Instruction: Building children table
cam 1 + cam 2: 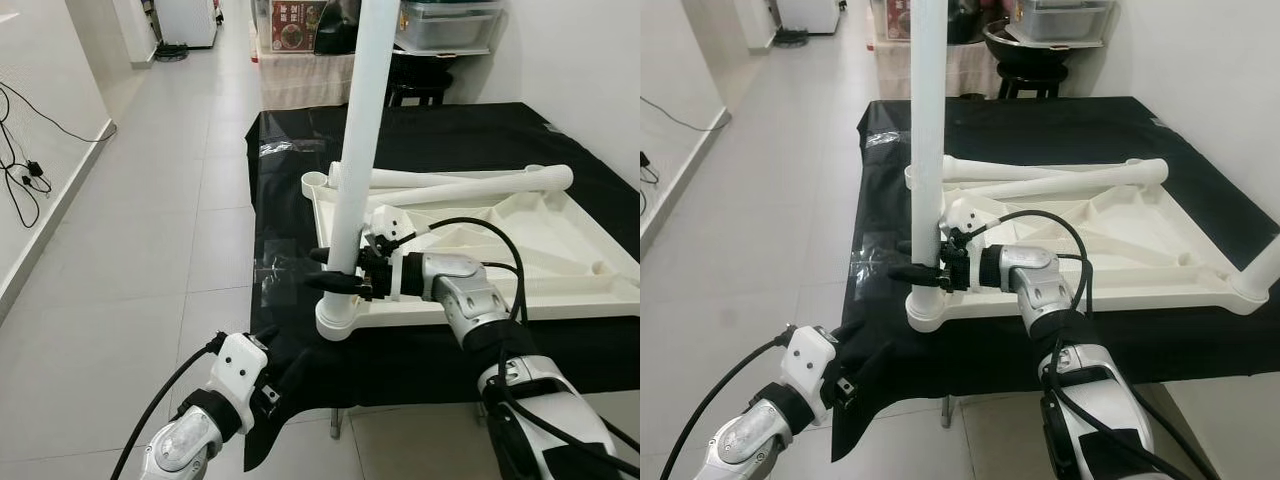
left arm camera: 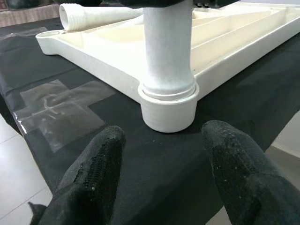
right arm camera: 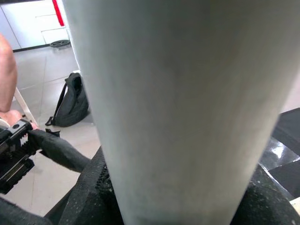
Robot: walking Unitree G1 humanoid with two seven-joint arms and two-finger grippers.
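Even, bright indoor light across both eye views; source not visible, seems diffuse from above. Floor tiles [image 1: 150, 200] carry a soft sheen, no hard glare. The black cloth [image 1: 1120, 130] on the bench reads deep and nearly featureless, with pale reflections on a clear plastic patch [image 1: 275, 280] near its edge. White table leg [image 1: 362, 130] is close to blown out along its upper length. Shadows weak and soft-edged under the white tabletop [image 1: 1200, 235]. Eye views sharp, no motion blur. Left wrist view: black fingers [image 2: 96, 173] fairly sharp in the foreground, leg socket [image 2: 168, 110] crisp. Right wrist view: leg surface very close, soft and grainy; background brighter.
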